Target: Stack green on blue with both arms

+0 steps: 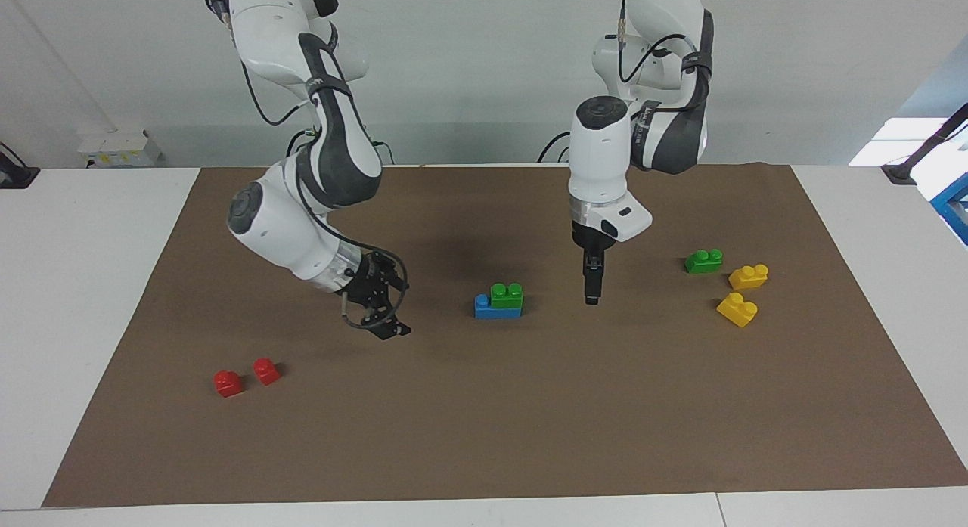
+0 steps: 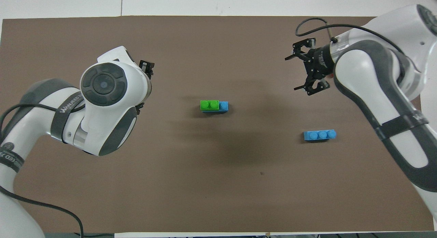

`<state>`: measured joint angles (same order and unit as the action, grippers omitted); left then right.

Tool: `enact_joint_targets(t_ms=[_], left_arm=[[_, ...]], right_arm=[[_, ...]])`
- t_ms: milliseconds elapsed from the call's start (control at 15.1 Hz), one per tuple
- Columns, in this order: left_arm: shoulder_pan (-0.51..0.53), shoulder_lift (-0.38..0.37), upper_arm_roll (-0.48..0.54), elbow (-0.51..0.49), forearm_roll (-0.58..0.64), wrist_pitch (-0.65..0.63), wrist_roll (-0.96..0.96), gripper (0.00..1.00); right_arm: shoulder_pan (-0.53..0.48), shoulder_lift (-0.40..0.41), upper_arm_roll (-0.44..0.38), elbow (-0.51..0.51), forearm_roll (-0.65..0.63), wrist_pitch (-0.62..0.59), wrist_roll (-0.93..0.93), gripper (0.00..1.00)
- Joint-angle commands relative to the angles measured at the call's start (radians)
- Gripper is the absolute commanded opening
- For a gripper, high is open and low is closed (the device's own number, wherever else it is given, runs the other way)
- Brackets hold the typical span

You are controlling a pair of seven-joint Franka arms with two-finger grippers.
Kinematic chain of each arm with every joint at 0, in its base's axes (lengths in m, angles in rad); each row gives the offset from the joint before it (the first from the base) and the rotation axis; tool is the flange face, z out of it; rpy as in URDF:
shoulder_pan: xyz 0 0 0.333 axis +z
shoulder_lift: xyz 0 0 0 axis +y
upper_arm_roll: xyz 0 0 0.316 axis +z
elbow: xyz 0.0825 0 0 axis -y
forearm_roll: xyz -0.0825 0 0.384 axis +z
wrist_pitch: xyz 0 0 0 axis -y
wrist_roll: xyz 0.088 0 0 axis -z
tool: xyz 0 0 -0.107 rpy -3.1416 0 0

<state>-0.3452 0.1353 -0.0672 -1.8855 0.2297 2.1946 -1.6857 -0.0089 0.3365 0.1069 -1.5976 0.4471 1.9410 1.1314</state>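
A green brick (image 1: pixel 507 292) sits on a blue brick (image 1: pixel 497 310) mid-mat and covers two of its studs; one blue stud shows toward the right arm's end. The stack also shows in the overhead view (image 2: pixel 209 105). A second blue brick (image 2: pixel 320 135) lies alone, nearer to the robots and toward the right arm's end; the right arm hides it in the facing view. A second green brick (image 1: pixel 703 261) lies toward the left arm's end. My left gripper (image 1: pixel 591 296) points down over bare mat between the stack and that green brick. My right gripper (image 1: pixel 380 320) (image 2: pixel 292 73) is open and empty over bare mat.
Two yellow bricks (image 1: pixel 749 276) (image 1: pixel 737 309) lie beside the second green brick, farther from the robots. Two small red bricks (image 1: pixel 228 383) (image 1: pixel 266 370) lie toward the right arm's end. A brown mat (image 1: pixel 529 421) covers the white table.
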Motion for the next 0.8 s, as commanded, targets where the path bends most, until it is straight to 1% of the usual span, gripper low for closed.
enact_joint_targets(t_ms=[0, 66, 199, 332, 399, 531, 664, 731], left_arm=[[0.087, -0.036, -0.01, 0.002, -0.064, -0.045, 0.25, 1.0], [0.109, -0.046, -0.008, 0.009, -0.087, -0.07, 0.364, 1.0], [0.184, -0.074, -0.008, 0.016, -0.133, -0.12, 0.628, 1.0], [0.257, -0.118, -0.003, 0.017, -0.2, -0.171, 0.893, 1.0], [0.29, -0.134, 0.0, 0.025, -0.228, -0.206, 1.008, 1.0], [0.348, -0.148, 0.003, 0.071, -0.254, -0.304, 1.202, 1.0], [0.382, -0.148, 0.004, 0.126, -0.256, -0.387, 1.344, 1.0], [0.385, -0.148, 0.004, 0.152, -0.256, -0.416, 1.382, 1.0]], right_arm=[[-0.092, -0.065, 0.011, 0.021, -0.08, -0.072, -0.322, 1.0], [-0.111, -0.082, 0.008, 0.021, -0.117, -0.082, -0.437, 1.0], [-0.128, -0.129, 0.011, 0.019, -0.27, -0.089, -0.641, 1.0], [-0.129, -0.18, 0.011, 0.016, -0.372, -0.125, -0.786, 1.0], [-0.131, -0.204, 0.011, 0.018, -0.393, -0.143, -0.827, 1.0], [-0.132, -0.247, 0.01, 0.016, -0.422, -0.186, -0.922, 1.0], [-0.147, -0.28, 0.01, 0.01, -0.427, -0.235, -0.973, 1.0], [-0.148, -0.284, 0.01, 0.01, -0.429, -0.261, -0.989, 1.0]])
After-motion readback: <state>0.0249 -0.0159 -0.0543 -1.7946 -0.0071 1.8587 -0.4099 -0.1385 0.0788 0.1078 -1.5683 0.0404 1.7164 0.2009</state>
